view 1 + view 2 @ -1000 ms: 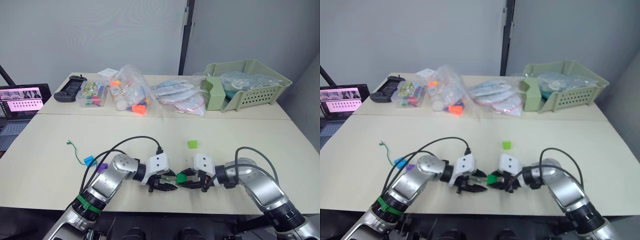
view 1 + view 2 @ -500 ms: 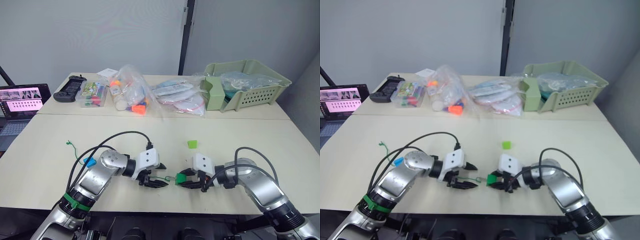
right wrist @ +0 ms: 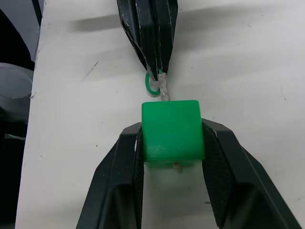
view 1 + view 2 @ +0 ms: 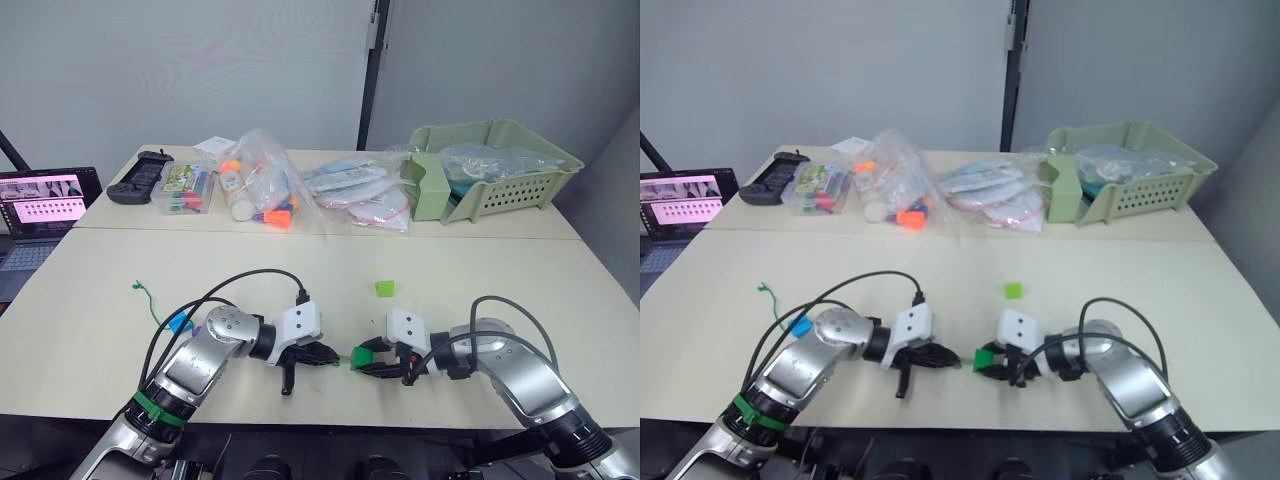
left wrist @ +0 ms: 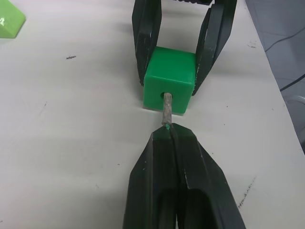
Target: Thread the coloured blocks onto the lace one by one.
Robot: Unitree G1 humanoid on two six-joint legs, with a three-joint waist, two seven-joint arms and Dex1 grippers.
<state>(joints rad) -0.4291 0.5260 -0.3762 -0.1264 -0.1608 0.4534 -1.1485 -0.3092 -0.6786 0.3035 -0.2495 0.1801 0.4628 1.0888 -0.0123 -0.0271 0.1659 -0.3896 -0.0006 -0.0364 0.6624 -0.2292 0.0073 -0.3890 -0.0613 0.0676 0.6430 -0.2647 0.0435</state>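
While both arms lay low over the counter's [image 4: 480, 275] near edge, tips facing, the right gripper [image 3: 172, 167] had its jaws clamped on one dark green block [image 5: 169, 78]. Left gripper [image 5: 170, 138], jaws pressed together, pinched the lace's [image 3: 162, 89] pale tip, poking into that block's hole. One blue block [image 4: 179, 322] sat left; one light green block [image 4: 385, 288] farther back.

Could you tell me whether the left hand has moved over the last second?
Yes. The left hand first backed away from the dark green block held by the right hand, then closed on the lace, with the tip already in the block's hole.
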